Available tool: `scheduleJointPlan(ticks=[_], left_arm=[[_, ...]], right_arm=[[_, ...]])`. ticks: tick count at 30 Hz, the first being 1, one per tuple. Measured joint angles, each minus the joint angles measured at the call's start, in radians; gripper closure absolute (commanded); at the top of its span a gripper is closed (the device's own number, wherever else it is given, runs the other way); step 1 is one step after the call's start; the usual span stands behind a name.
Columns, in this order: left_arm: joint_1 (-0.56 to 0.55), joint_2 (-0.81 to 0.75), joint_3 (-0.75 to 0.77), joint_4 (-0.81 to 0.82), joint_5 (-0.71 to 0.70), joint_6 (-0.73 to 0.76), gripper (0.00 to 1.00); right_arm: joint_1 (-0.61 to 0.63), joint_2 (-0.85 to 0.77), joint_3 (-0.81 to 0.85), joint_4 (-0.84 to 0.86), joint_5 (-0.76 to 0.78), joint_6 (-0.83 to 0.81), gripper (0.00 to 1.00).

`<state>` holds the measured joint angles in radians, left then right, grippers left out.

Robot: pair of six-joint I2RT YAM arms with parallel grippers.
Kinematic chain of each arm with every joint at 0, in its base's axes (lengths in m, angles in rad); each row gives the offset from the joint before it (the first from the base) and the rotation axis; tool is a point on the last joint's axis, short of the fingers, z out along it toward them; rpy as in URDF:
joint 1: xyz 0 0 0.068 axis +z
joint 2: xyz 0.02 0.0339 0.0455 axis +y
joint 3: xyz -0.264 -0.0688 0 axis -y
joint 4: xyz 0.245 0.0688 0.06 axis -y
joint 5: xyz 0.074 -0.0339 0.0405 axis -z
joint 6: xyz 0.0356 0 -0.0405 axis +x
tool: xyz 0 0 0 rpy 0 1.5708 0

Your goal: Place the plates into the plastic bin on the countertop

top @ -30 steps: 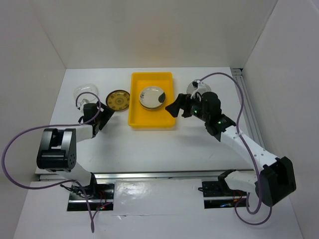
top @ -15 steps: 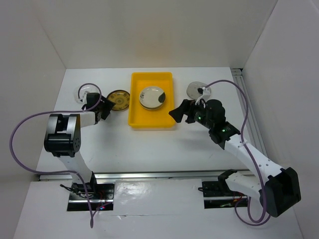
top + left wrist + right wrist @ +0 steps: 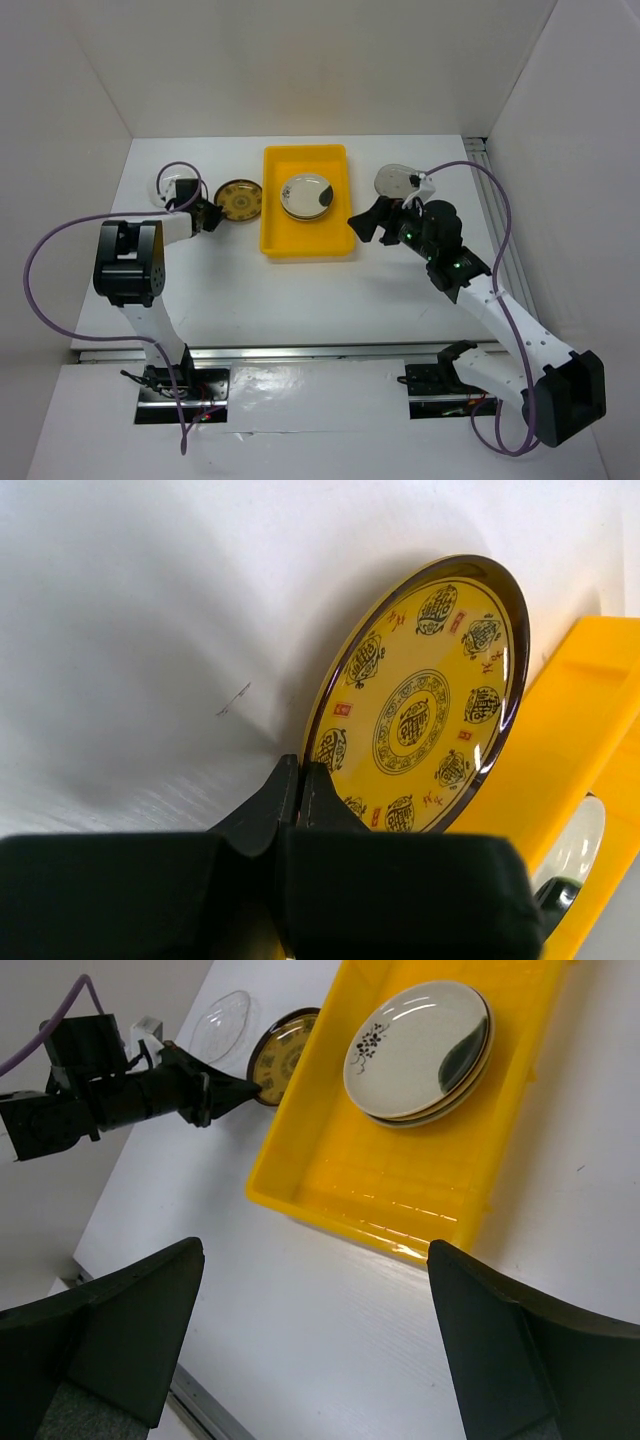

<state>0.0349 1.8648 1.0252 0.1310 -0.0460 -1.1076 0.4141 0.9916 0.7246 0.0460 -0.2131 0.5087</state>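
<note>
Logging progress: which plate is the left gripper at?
The gold-brown patterned plate, just left of the yellow bin: the only gold one, its rim at the left gripper.

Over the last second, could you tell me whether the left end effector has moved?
Yes. The left end effector shifted toward the far wall; its tip now meets the left rim of the gold-brown plate, which stayed put.

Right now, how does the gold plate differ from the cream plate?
The gold plate is on the table, left of the bin; the cream plate sits stacked inside it. The gold plate is patterned all over, the cream plate mostly plain. The left tool pinches only the gold one. Both are round.
</note>
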Motion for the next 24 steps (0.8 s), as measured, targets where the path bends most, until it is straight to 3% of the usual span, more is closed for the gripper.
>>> scheduleJointPlan(ticks=[6,13,17,21,24], left_arm=[[-0.007,-0.063,-0.043,-0.047,-0.024,-0.027,1.0],[-0.058,-0.325,-0.079,-0.237,-0.181,-0.003,1.0],[-0.133,-0.5,-0.06,-0.265,-0.289,0.034,1.0],[-0.19,-0.638,-0.059,-0.223,-0.275,0.086,1.0],[-0.223,-0.623,-0.037,-0.173,-0.216,0.118,1.0]], right_arm=[[0.0,-0.007,0.0,-0.025,0.016,0.0,0.0],[0.0,-0.021,0.0,-0.04,0.019,0.0,0.0],[0.0,-0.06,0.0,-0.069,0.023,-0.001,0.0],[0.0,-0.096,-0.001,-0.089,0.035,-0.002,0.0],[0.0,-0.108,-0.002,-0.102,0.043,-0.005,0.0]])
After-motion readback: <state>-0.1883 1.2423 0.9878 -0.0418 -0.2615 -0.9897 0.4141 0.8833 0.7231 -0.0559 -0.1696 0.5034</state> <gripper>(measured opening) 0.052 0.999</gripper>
